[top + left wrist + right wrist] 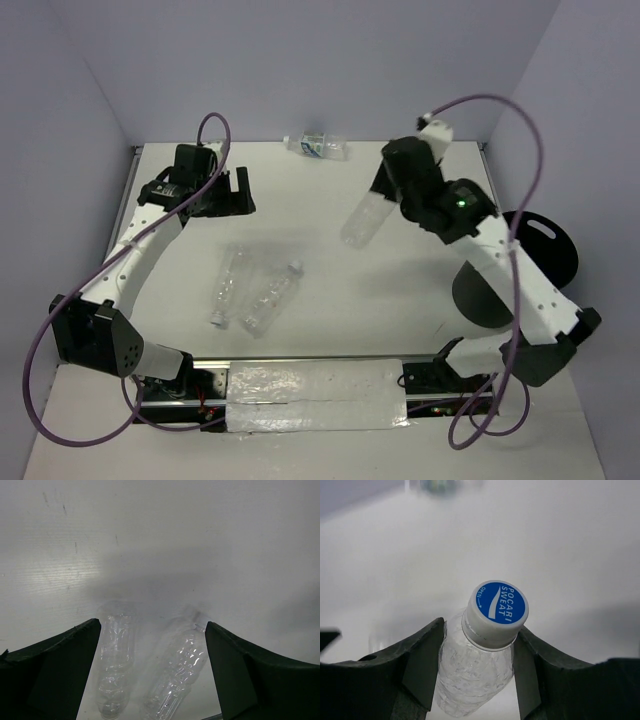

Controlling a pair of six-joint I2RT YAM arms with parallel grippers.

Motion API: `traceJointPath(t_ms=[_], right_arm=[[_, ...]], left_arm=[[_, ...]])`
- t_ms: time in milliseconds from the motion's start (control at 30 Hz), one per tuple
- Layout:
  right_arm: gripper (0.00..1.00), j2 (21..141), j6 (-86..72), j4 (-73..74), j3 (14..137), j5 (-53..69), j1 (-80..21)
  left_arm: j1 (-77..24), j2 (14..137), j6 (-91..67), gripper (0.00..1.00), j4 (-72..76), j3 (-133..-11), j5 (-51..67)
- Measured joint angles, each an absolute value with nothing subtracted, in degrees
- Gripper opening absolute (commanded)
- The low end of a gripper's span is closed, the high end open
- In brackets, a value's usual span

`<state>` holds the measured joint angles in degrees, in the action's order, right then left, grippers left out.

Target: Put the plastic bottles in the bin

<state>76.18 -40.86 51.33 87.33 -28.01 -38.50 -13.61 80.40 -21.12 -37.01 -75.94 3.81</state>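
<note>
Right gripper (477, 656): fingers closed partway, pinching a clear crinkled bottle (472, 682) just under its cap (496, 611). The cap has white sides and a blue top printed "POCARI SWEAT", and it faces the wrist camera. Both finger pads press against the bottle's shoulder, one on each side.

Top view, same right gripper (385, 195): the held bottle (360, 220) slants down and to the left from the fingers, base toward the middle of the table (400, 320). Cannot tell whether the base touches the surface.

Left gripper (152, 675): spread wide, holding nothing. In its wrist view two bottles lie on the table below, one by the left finger (115, 665) and one nearer the right finger (177, 675), both apart from the fingers. In the top view the left gripper (232, 195) sits over the far-left part of the table.

Loose bottles, top view: two lie side by side near the front-centre, the left one (230, 288) and the right one (272, 300), close together, the right one's white cap pointing away from the arm bases. A fourth bottle (318, 146), with a blue-green and white label, lies on its side at the far edge.

Bin (478, 295): black, on the right, partly hidden behind the right arm. Its round open mouth (550, 255), with a handle slot, shows just beyond it on the right.
</note>
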Motion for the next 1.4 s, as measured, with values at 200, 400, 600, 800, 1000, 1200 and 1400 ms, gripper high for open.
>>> traceJointPath(t_ms=[200,400,600,800,1000,1200,1400], right_arm=[[0.45,67.0,-15.6,42.7,93.9,-63.6,-36.6],[0.45,53.0,25.8,0.2,72.9,-77.8,-28.7],[0.46,49.1,27.7,-0.1,73.5,-79.8,-20.8],[0.47,46.0,22.3,6.1,72.3,-79.9,-17.8],[1.0,45.3,9.9,19.9,67.5,-77.0,-13.9],[1.0,47.7,2.7,29.2,67.5,-73.9,-13.0],[1.0,54.0,-6.0,41.8,82.2,-64.6,-13.3]], left_arm=[[-13.6,80.4,-21.1,0.99,-37.1,-78.2,4.3],[-13.7,80.6,-21.1,0.99,-37.3,-79.5,5.2],[-13.7,80.9,-21.3,0.99,-37.3,-79.5,6.3],[-13.9,81.7,-21.3,0.99,-37.3,-79.5,6.8],[-14.0,81.7,-21.3,0.99,-37.3,-79.5,7.0],[-14.2,81.7,-21.2,0.99,-37.4,-79.5,6.9],[-14.6,81.7,-21.4,0.97,-38.2,-79.3,4.2]])
